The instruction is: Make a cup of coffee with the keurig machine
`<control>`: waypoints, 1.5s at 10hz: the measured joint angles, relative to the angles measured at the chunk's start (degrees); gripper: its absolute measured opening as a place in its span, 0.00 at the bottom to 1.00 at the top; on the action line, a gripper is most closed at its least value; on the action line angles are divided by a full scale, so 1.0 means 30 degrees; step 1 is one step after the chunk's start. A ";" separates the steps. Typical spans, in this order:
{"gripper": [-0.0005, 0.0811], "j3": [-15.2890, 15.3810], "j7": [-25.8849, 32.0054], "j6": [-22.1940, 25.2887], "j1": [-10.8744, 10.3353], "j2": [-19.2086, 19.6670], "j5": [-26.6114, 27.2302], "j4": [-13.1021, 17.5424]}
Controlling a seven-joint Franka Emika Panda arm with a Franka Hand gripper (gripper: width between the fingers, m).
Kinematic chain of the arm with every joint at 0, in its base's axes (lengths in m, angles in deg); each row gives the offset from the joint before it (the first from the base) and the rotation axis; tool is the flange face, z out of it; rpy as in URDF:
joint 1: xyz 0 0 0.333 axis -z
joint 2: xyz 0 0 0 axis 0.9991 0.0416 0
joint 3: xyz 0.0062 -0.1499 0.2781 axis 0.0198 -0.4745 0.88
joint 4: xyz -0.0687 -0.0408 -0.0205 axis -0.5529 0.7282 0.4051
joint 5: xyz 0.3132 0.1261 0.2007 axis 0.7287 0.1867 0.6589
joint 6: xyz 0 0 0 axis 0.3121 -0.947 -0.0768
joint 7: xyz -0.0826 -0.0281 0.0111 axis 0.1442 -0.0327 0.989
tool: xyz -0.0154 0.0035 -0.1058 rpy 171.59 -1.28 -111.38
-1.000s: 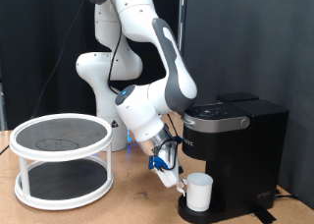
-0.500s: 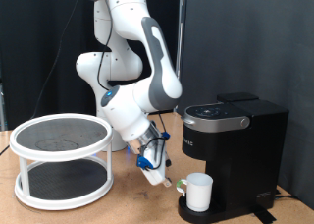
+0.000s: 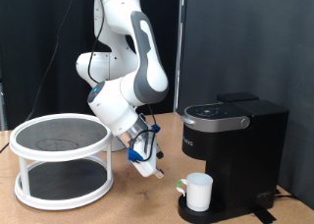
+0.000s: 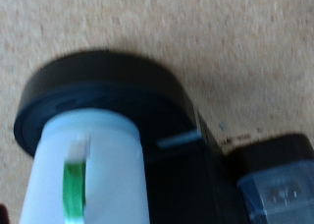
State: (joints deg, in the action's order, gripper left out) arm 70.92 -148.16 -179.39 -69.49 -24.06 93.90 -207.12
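Note:
The white cup (image 3: 199,191) stands upright on the round drip tray (image 3: 188,213) of the black keurig machine (image 3: 235,150), at the exterior view's right, its lid down. My gripper (image 3: 148,169) hangs low over the table, to the left of the cup and apart from it, with nothing seen between its fingers. The wrist view is blurred. It shows the cup (image 4: 88,175) on the black tray (image 4: 108,82) and part of the machine (image 4: 280,185). A bit of one finger shows there, at the lower left edge.
A white two-tier round rack with mesh shelves (image 3: 61,160) stands at the exterior view's left on the wooden table (image 3: 137,206). A dark curtain hangs behind. The arm's base is behind the rack.
My gripper has drawn back from the cup, moving left and slightly up. The cup stays on the drip tray.

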 joint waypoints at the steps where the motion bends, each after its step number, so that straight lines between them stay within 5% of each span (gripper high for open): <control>1: 1.00 -0.0023 -0.0020 0.0624 0.0052 -0.0608 0.0183 -0.0024; 7: 1.00 -0.0436 -0.3090 0.4085 0.0417 -0.4759 -0.2445 -0.0664; 15: 1.00 -0.1941 -0.4611 0.8572 0.0664 -0.9700 -0.2463 -0.0584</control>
State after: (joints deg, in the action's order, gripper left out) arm 65.10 -161.99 -153.68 -67.50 -53.16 86.51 -208.87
